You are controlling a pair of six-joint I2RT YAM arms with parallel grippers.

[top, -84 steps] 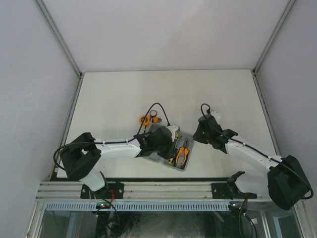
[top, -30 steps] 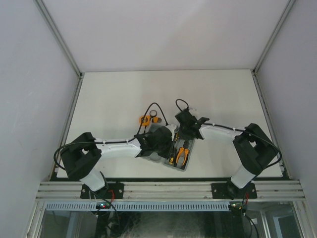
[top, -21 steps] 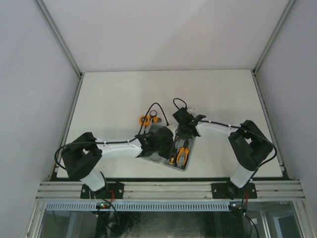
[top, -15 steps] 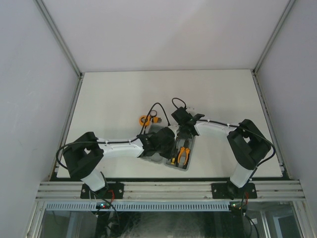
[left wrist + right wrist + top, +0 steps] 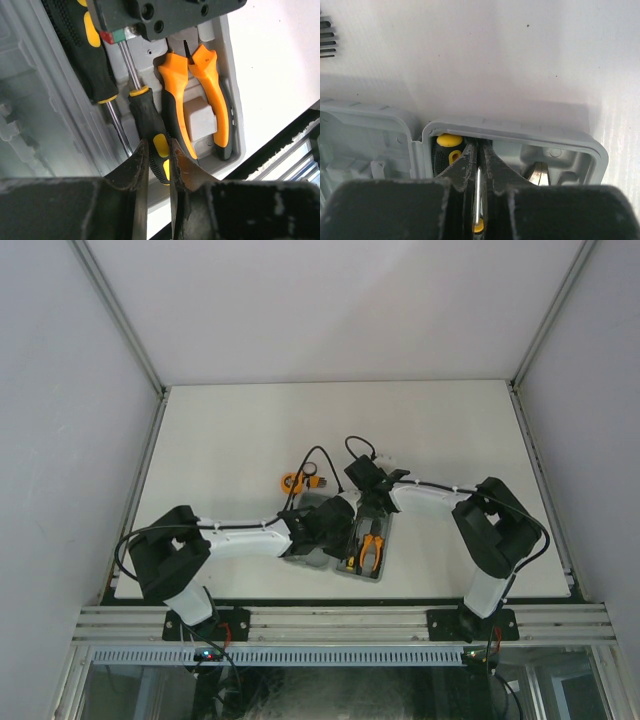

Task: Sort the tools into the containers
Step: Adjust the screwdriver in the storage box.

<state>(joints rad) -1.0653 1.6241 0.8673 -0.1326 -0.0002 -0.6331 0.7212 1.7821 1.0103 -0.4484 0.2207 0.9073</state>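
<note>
The grey tool case [image 5: 340, 560] lies open near the table's front. Its right half [image 5: 235, 125] holds orange-handled pliers [image 5: 196, 95] and two black-and-yellow screwdrivers. One screwdriver [image 5: 92, 55] lies by the hinge. My left gripper [image 5: 159, 155] is shut on the handle of the other screwdriver [image 5: 150, 117], low in the case. My right gripper [image 5: 480, 150] is shut on that screwdriver's metal shaft [image 5: 479, 200] at the case's far end [image 5: 510, 129]. The orange tape measure [image 5: 292, 482] and the hex key set [image 5: 313, 480] lie on the table behind the case. A black ring lies by them.
The case's left half [image 5: 365, 145] shows moulded recesses. Both arms meet over the case, with my right gripper's body [image 5: 165, 15] close above the pliers' jaws. The table's front edge and a black rail [image 5: 280, 145] run just beyond the case.
My right arm has swung left from beside the case to its far end and closed on the screwdriver shaft. My left arm has barely moved.
</note>
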